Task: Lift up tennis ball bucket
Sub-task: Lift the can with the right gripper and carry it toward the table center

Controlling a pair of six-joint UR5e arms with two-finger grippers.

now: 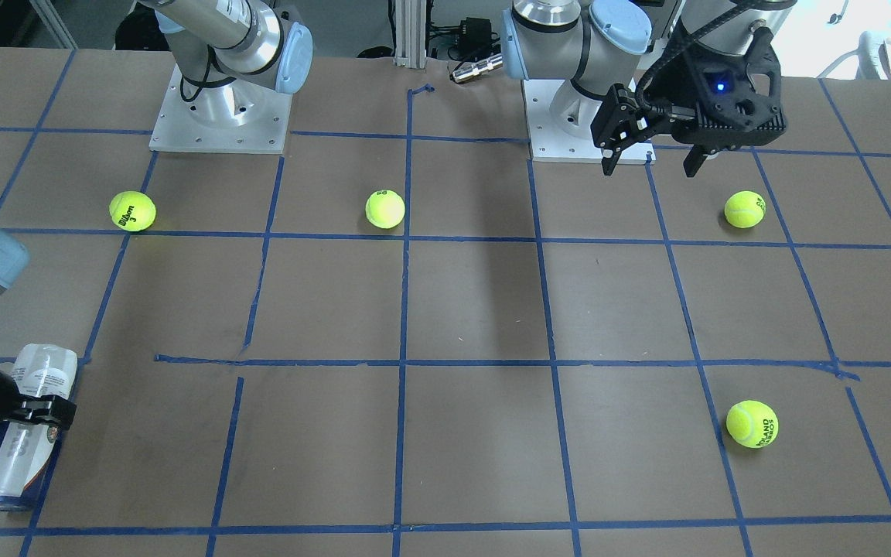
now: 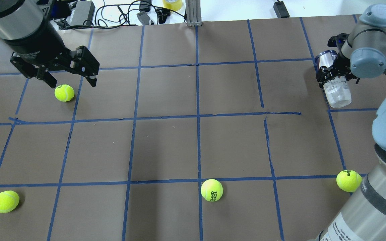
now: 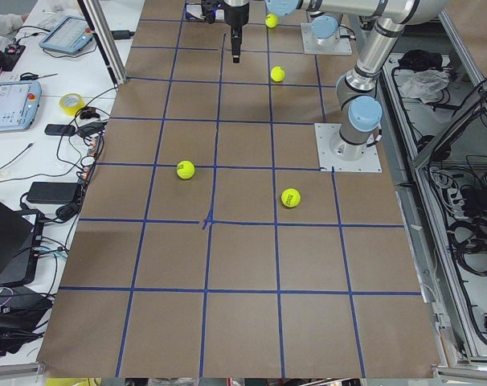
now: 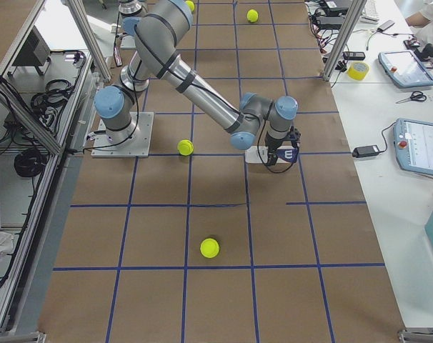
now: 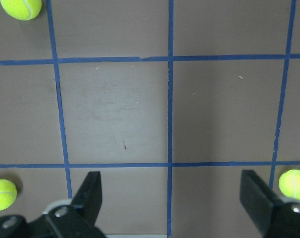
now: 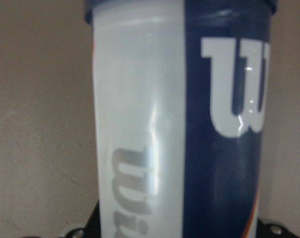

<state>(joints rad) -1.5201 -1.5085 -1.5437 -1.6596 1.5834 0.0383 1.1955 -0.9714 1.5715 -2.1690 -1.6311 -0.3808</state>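
Item 1, right gripper [image 2: 333, 72]: I read it as clamped across the middle of the tennis ball bucket [image 2: 337, 93]. In the front view one black finger [image 1: 47, 410] lies over the label. The bucket runs lengthwise through the jaws, with its dark blue rim on the side of the gripper away from the robot and its clear end on the near side. I cannot tell whether it is off the table [image 2: 233, 144], nor what it holds.

Item 2, view differences: only the right wrist camera shows me the label close up, a white "W" on navy beside a frosted white panel with grey lettering. The overhead view shows both ends of the bucket but not the logo.

Item 3, left gripper [image 2: 71, 81]: jaws wide apart, hanging over the table well apart from the bucket.

Item 4, tennis balls [image 2: 211, 190]: four loose on the table. One ball [image 2: 64, 92] appears just beside the left gripper in the overhead view, and the rest lie nearer the robot. The left wrist camera catches only three.
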